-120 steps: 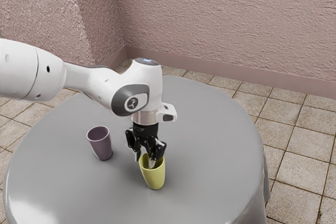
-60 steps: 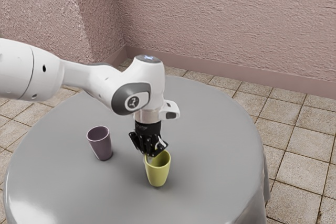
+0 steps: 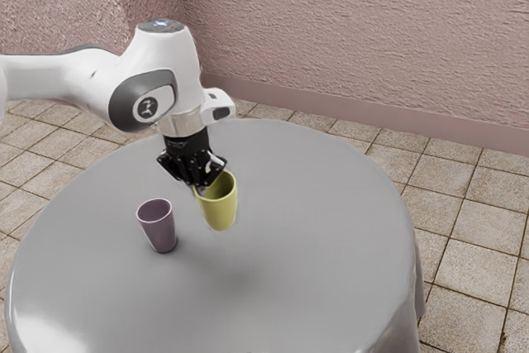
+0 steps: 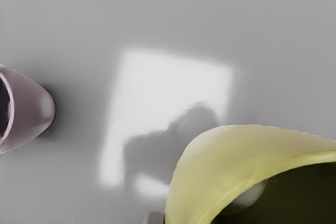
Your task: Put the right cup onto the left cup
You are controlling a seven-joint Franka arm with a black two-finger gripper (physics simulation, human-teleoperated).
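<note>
My gripper (image 3: pixel 201 188) is shut on the exterior view's left wall of the yellow-green cup (image 3: pixel 220 213), at its rim. That cup hangs upright above the table, with its shadow on the cloth below. The purple cup (image 3: pixel 159 229) stands upright on the table, a short way toward the exterior view's left and lower than the held cup. In the wrist view the yellow-green cup (image 4: pixel 210 161) looms large at the lower edge, and the purple cup (image 4: pixel 32 109) lies apart from it.
A round table (image 3: pixel 331 262) with a grey cloth carries the purple cup. Beyond its edge are floor tiles (image 3: pixel 471 270) and a pinkish textured wall (image 3: pixel 355 31).
My gripper has risen and moved toward the exterior view's left, lifting the yellow-green cup off the table. The purple cup has stayed where it was.
</note>
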